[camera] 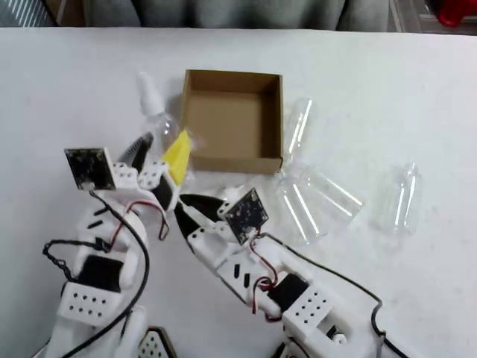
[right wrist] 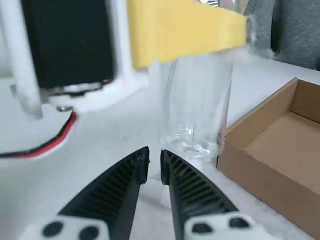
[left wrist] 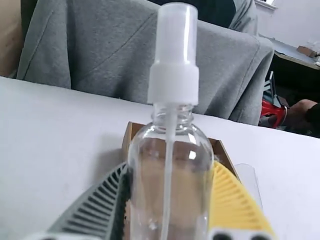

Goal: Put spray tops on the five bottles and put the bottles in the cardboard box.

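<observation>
The right claw (right wrist: 154, 159) sits low over the bench (camera: 373, 89). Its black ribbed fingers (right wrist: 122, 187) are drawn almost together, with only a thin slit between the tips and nothing held. Just beyond those tips stands the base of the clear bottle (right wrist: 196, 115), upright; whether it touches the bench or hangs just above it cannot be told.

The left claw (left wrist: 170, 170) has closed on that bottle (left wrist: 170, 195) around its body, with the grey finger (left wrist: 97, 207) on one side and the yellow finger (left wrist: 232, 200) on the other. A white spray top (left wrist: 174, 55) sits on the bottle's neck, its tube running down inside.

From above, the held bottle (camera: 162, 123) is just beside the left wall of the cardboard box (camera: 235, 162), outside it. The left claw (camera: 160, 153) grips it from the near side, and the right claw (camera: 195, 203) is near the box's front left corner.

Four bare bottles lie on the bench to the right of the box. One bare bottle (camera: 298, 130) is close by the right wall, a pair (camera: 302, 210) lies off the front right corner, and a last one (camera: 402, 195) is well apart.
</observation>
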Tool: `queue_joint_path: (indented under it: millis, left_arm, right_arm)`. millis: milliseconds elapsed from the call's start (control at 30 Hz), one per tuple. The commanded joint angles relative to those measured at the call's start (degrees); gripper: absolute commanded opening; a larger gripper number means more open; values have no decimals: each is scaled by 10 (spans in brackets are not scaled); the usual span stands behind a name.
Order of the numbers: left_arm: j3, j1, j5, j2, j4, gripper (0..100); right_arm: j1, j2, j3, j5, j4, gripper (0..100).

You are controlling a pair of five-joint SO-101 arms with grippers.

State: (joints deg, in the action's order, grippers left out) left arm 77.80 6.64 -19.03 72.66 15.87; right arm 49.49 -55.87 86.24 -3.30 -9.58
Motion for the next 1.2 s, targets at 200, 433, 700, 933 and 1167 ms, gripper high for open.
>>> queue_joint_path:
  millis: [200,433,700,933,1167]
  left_arm:
    - [14,12,44,85,35,20]
    - [17,16,44,163,107,20]
    - [68,35,46,172,39,20]
    - [78,35,46,171,18,20]
    - [75,40,45,174,37,20]
  right_arm:
    - [4,63,-7,-6,-78,15]
    - [1,80,-7,-6,-109,15]
    - [32,57,14,-5,-100,15]
    - [44,-38,44,-2,-73,15]
    - [11,-91,43,-4,-23,15]
